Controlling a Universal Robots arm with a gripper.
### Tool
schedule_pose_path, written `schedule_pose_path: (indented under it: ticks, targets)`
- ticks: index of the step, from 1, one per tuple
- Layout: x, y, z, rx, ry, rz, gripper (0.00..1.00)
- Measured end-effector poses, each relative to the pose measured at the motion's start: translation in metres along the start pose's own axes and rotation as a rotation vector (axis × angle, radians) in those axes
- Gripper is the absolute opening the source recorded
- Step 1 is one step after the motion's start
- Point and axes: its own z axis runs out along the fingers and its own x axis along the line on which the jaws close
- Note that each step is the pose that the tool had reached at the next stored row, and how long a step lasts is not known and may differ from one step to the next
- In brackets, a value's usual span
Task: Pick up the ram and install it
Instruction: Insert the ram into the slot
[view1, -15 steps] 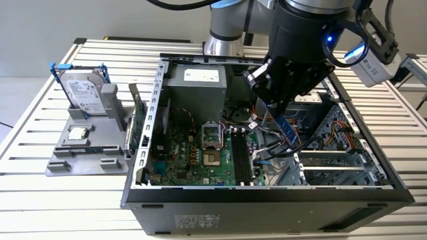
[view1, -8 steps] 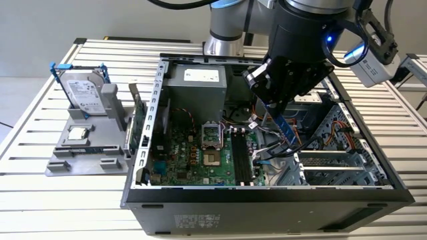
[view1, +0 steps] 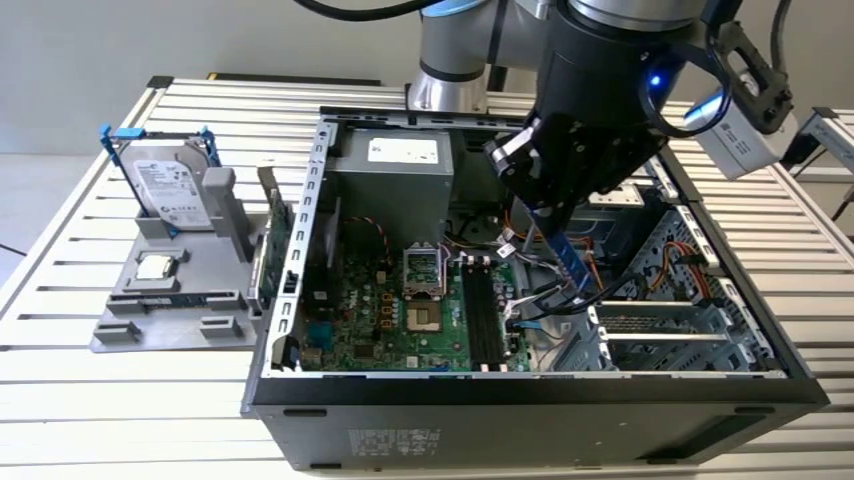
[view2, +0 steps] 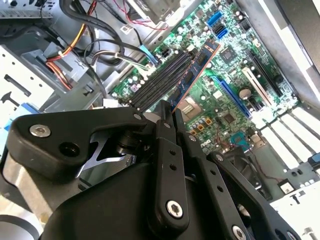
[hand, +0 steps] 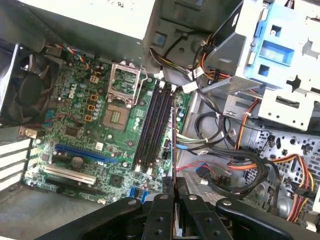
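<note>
My gripper is inside the open computer case, shut on the ram, a thin blue-green stick. The ram hangs slanted from the fingers above the motherboard. In the exterior view it is just right of the black memory slots. In the second wrist view the ram runs out from my gripper alongside the slots. In the first wrist view the ram is edge-on, a thin line between the slots and the cables. It does not sit in any slot.
The processor socket and a fan lie beyond the slots. Bundled cables and a drive cage crowd the other side. Outside the case, a hard drive in a blue frame and a green card stand at the exterior view's left.
</note>
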Motion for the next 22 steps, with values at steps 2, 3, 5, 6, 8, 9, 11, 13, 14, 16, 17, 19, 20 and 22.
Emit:
schedule_pose_path:
  ticks: [2,3,5,6,8,9,11,13,14,16,17,19,20,22]
  targets:
    - [0.0,0.0002,0.0004,0.0014,-0.0002,0.018,0.0]
    - [-0.0001,0.0003,0.0006,0.0019,-0.0002,0.025,0.0]
    - [-0.0001,0.0007,0.0013,0.0026,0.0004,0.037,0.0]
    - [-0.0001,0.0008,0.0017,0.0029,0.0009,0.044,0.0]
    - [-0.0001,0.0011,0.0022,0.004,0.0016,0.057,0.0]
    - [-0.0001,0.0013,0.0026,0.0042,0.0017,0.061,0.0]
    - [-0.0002,0.0018,0.0032,0.0046,0.0016,0.064,0.0]
    - [-0.0003,0.0023,0.0039,0.0049,0.0016,0.065,0.0]
    - [-0.0003,0.0025,0.0044,0.0049,0.0016,0.066,0.0]
    - [-0.0004,0.0029,0.005,0.0056,0.0018,0.066,0.0]
    - [-0.0004,0.0032,0.0055,0.0058,0.0018,0.066,0.0]
    - [-0.0004,0.0033,0.0061,0.0058,0.0018,0.066,0.0]
    - [-0.0004,0.0033,0.0062,0.0058,0.0019,0.066,0.0]
    - [-0.0004,0.0034,0.0063,0.006,0.0019,0.066,0.0]
